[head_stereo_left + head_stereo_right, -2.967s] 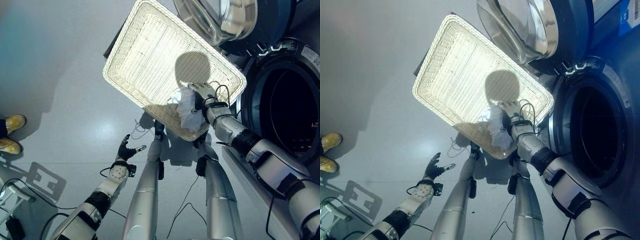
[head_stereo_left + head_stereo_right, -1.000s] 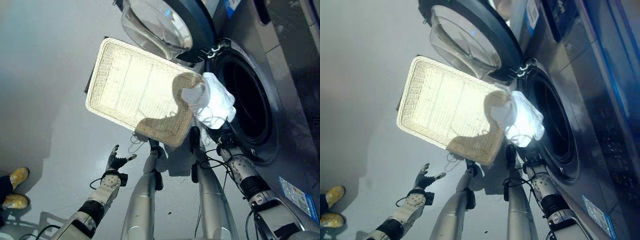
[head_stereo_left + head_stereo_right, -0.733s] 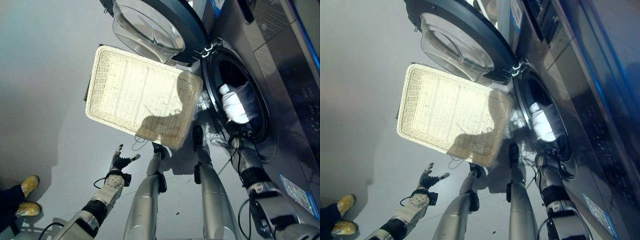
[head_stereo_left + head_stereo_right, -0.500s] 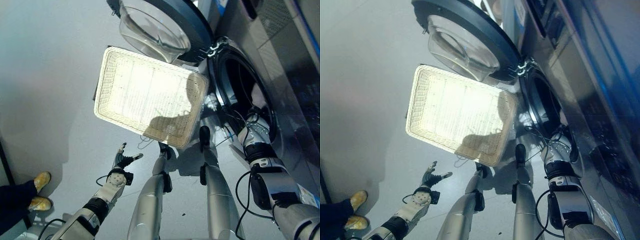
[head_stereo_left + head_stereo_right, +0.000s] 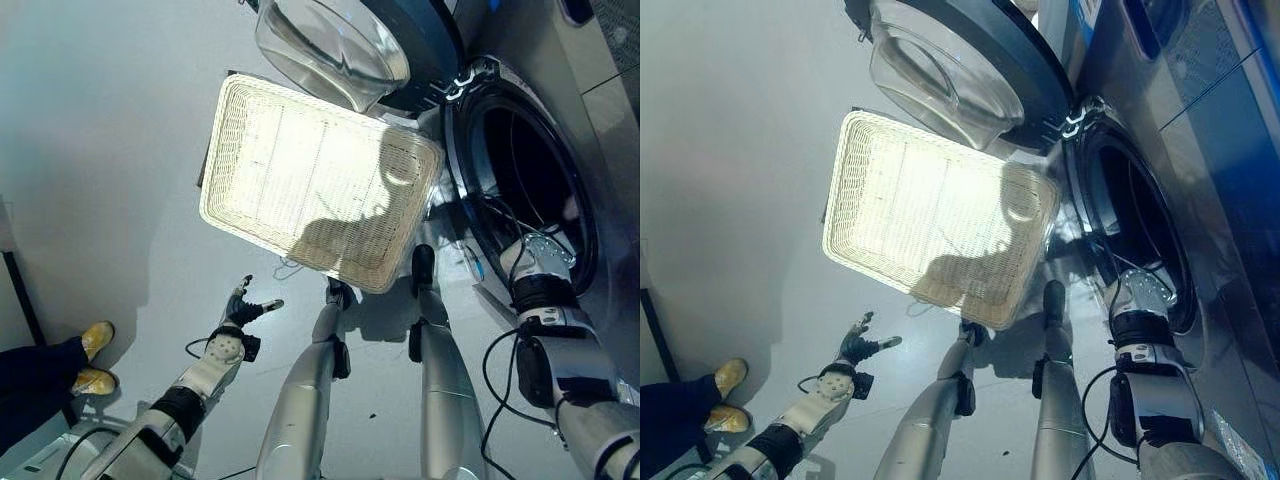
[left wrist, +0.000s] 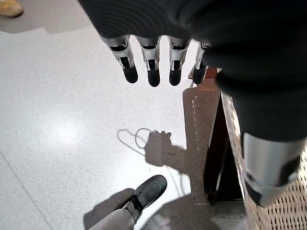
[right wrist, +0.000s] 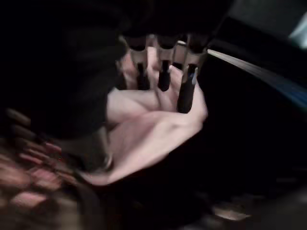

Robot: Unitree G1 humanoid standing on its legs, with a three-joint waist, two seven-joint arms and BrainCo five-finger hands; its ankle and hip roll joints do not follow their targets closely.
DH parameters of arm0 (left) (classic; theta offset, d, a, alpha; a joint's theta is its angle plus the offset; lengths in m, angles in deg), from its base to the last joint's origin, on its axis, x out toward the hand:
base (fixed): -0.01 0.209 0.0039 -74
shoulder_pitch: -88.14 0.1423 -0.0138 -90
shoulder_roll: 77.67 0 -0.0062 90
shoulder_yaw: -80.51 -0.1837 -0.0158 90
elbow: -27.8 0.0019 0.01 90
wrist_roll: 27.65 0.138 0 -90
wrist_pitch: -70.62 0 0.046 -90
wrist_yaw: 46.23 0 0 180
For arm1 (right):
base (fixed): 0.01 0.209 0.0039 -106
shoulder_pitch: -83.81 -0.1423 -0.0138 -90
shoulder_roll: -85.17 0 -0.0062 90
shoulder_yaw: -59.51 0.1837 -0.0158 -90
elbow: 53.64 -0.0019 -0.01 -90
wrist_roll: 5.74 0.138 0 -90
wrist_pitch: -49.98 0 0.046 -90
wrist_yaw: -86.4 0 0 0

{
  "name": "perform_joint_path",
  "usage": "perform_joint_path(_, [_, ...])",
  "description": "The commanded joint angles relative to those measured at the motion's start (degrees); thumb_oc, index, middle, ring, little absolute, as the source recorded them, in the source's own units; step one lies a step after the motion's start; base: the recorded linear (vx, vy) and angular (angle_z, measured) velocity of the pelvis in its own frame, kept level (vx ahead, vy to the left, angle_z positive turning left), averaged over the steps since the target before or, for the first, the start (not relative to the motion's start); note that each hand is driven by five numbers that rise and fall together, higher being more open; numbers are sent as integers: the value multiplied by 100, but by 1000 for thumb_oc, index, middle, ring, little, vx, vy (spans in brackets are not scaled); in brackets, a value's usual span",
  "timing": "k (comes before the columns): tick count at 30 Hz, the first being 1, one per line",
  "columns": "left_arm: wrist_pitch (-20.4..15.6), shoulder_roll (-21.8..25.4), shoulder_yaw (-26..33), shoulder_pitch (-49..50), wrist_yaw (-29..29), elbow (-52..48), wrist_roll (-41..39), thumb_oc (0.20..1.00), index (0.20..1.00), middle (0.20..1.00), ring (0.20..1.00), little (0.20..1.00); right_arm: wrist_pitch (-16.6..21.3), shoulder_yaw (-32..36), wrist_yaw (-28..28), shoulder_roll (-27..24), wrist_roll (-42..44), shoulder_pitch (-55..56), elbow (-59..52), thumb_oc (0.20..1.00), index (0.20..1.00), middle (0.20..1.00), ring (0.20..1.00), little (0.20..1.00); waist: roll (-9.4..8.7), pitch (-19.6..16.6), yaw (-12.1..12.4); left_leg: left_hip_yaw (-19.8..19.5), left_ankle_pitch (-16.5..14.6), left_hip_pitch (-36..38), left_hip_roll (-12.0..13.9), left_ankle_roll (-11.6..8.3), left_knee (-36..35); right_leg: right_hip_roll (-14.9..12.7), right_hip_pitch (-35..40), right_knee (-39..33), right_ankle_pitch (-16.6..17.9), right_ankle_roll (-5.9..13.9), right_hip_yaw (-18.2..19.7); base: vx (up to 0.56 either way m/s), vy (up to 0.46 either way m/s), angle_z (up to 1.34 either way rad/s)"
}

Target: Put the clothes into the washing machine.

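Note:
A pale cloth (image 7: 153, 129) lies in the dark drum of the washing machine (image 5: 520, 160), seen in the right wrist view. My right hand (image 5: 543, 250) is at the lower rim of the round opening; its fingers (image 7: 163, 72) are straight and reach over the cloth, so the hand is open. The wicker basket (image 5: 232, 130) rests on a low stand beside the machine with nothing in it. My left hand (image 5: 240, 310) hangs low over the floor, away from the basket, open with fingers (image 6: 151, 67) spread and nothing in it.
The washer's glass door (image 5: 340, 50) swings open above the basket's far end. A person's yellow shoes (image 5: 95, 340) stand on the grey floor at the far left. The basket rests on a dark low stand (image 6: 218, 158).
My right hand has carried the white cloth from over the basket's corner into the drum and now sits at the opening's rim. The camera has shifted. The left hand has stayed put.

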Motion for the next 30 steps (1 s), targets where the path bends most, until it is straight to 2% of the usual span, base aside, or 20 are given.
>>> perform_joint_path(1, [-72,78,152,166,71,213,-63,1000,1000,1000,1000,1000,-1872,-119,828,-1066,-40,298,16,1000,1000,1000,1000,1000,102,-3,-305,-143,-662,-427,-195,-235,1129,393,202,348,-496,6,-490,1,-79,2])
perform_joint_path(2, [-107,88,164,171,100,254,-37,1000,1000,1000,1000,1000,-2102,-164,1109,-991,-22,367,123,1000,1000,1000,1000,1000,79,-3,-293,-145,-668,-432,-189,-237,1135,394,200,365,-502,5,-509,10,-50,2])
perform_joint_path(5, [-219,-88,206,140,88,489,146,1000,1000,1000,1000,1000,-2475,-177,1765,-570,-225,535,584,1000,1000,1000,1000,1000,39,-3,-249,-135,-682,-404,-178,-230,1115,412,243,402,-546,2,-557,11,-40,2])
perform_joint_path(7, [-207,-196,182,112,54,548,206,1000,1000,1000,1000,1000,-2625,-143,2062,-451,-631,522,942,1000,1000,1000,1000,1000,54,-3,-213,-148,-686,-369,-177,-223,1085,407,264,426,-565,10,-583,1,-2,5])
perform_joint_path(9, [-224,-249,176,112,49,599,239,1000,1000,1000,1000,1000,-2611,-172,2172,-418,-907,502,1147,1000,1000,1000,1000,1000,63,-3,-186,-159,-689,-336,-185,-214,1069,402,299,429,-579,13,-601,-10,19,4])
perform_joint_path(13, [-161,-310,188,110,131,629,181,1000,1000,1000,1000,1000,-2316,-407,1818,-368,-2641,393,1551,1000,1000,1000,1000,1000,57,-3,-114,-244,-697,-215,-223,-188,1040,400,429,400,-573,6,-642,-21,48,8])
perform_joint_path(14, [-145,-311,191,114,142,623,179,1000,1000,1000,1000,1000,-2295,-423,1793,-355,-2746,400,1554,1000,1000,1000,1000,1000,52,-3,-113,-254,-704,-206,-226,-184,1048,400,441,402,-574,5,-644,-13,69,4])
perform_joint_path(15, [-96,-323,221,126,259,626,133,1000,1000,1000,1000,1000,-2134,-546,1700,-310,-3406,428,1579,1000,1000,1000,1000,1000,16,-3,-96,-303,-748,-137,-254,-158,1106,400,526,401,-582,-8,-644,-21,72,3])
perform_joint_path(16, [-86,-322,258,138,326,633,100,1000,1000,1000,1000,1000,-2025,-613,1622,-275,-3720,433,1599,1000,1000,1000,1000,1000,-17,-3,-82,-326,-785,-97,-272,-142,1156,397,589,393,-586,-14,-657,-24,78,4])
perform_joint_path(23, [-166,-506,623,309,949,887,-271,1000,1000,1000,1000,1000,-1691,-922,1367,170,-5053,873,1496,1000,1000,1000,1000,1000,-257,-3,-51,-422,-904,328,-284,-81,1225,444,1087,358,-647,-43,-706,-27,70,5])
perform_joint_path(26, [-169,-623,912,417,1526,1176,-477,1000,1000,1000,1000,1000,-1633,-1234,1174,617,-5984,1351,1412,1000,1000,1000,1000,1000,-422,-3,-56,-446,-960,854,-222,-79,1139,467,1613,287,-696,-34,-714,-41,67,6])
perform_joint_path(30, [-138,-693,1095,447,1827,1336,-603,1000,1000,1000,1000,1000,-1544,-1492,1165,866,-6572,1591,1442,1000,1000,1000,1000,1000,-508,-3,-66,-431,-959,1212,-174,-84,1032,471,1979,158,-671,-27,-708,-22,46,14])
